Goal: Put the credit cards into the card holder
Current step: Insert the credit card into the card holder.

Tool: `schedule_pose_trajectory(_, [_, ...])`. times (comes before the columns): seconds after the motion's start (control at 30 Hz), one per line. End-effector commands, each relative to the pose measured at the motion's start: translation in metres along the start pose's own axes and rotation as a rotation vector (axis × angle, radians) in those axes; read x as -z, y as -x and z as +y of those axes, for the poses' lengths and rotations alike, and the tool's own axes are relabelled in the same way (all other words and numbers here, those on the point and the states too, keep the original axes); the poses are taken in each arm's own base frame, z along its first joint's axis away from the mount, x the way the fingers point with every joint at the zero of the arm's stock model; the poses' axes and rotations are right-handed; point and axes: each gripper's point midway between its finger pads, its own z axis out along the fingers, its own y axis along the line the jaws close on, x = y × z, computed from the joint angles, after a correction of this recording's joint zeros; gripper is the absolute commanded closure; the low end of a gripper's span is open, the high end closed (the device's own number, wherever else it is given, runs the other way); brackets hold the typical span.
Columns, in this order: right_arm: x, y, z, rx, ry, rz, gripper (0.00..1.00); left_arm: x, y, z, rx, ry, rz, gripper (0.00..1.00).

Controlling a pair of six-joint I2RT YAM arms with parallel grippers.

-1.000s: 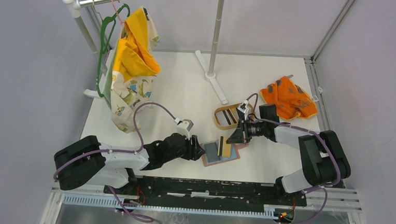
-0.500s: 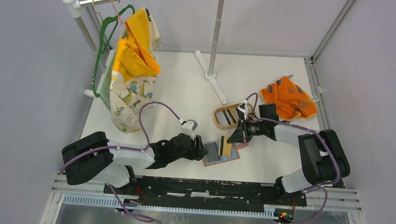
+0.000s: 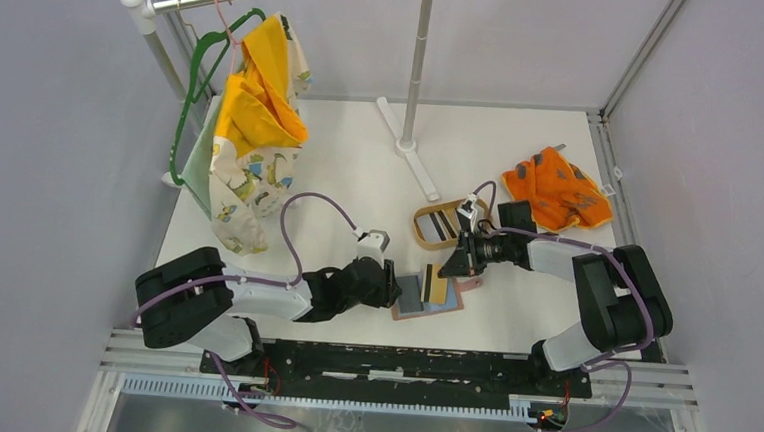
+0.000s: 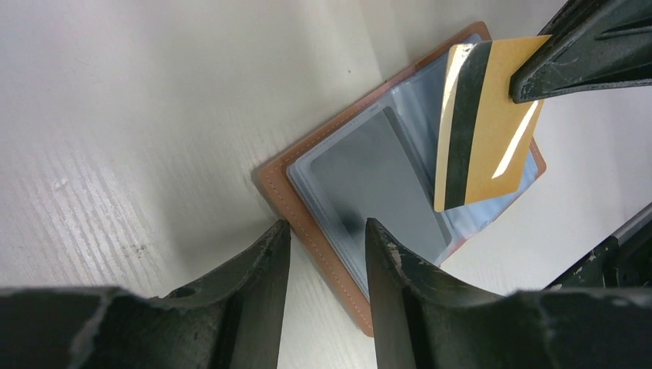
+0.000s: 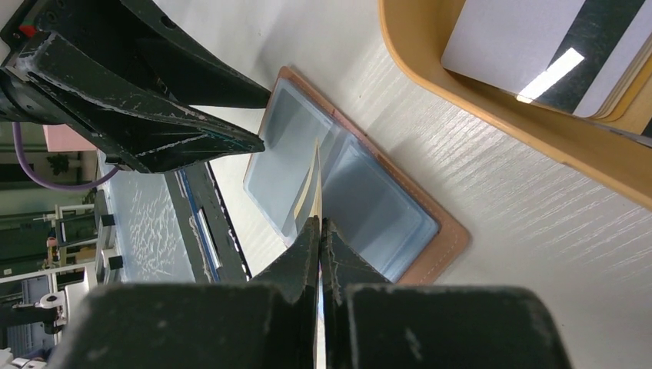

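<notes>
The card holder (image 4: 271, 183) lay open on the table (image 3: 360, 175), a grey card (image 4: 377, 184) in its left half; the right gripper (image 5: 319, 223) was clamped on a yellow card (image 4: 484, 123), tilted over the holder's right half, its lower edge seemingly at a pocket; the left gripper (image 4: 323, 231) stood at the holder's left edge, jaws apart, nothing between them; more cards (image 5: 538, 46) lay in the tray (image 5: 492, 115) just beyond the holder.

Bright even light; glare streaks the yellowish card (image 4: 492, 131).
</notes>
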Motion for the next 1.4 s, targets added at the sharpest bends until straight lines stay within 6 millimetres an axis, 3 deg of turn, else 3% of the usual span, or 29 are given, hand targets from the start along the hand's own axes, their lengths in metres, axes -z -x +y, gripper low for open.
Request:
schedule_pose_trajectory(0.0, [-0.003,0.006,-0.002,0.038,-0.012,-0.004,1.00,-0.005,0.004,-0.001,0.009,0.049,-0.011,0.54])
schedule_pose_trajectory(0.43, [-0.006,0.001,-0.008,0.007,-0.041,-0.023,1.00,-0.007,0.003,0.000,0.002,0.074,-0.006,0.60])
schedule_pose_trajectory(1.37, [-0.009,-0.023,-0.015,-0.074,-0.073,-0.018,1.00,-0.010,0.005,-0.005,-0.014,0.072,-0.007,0.62])
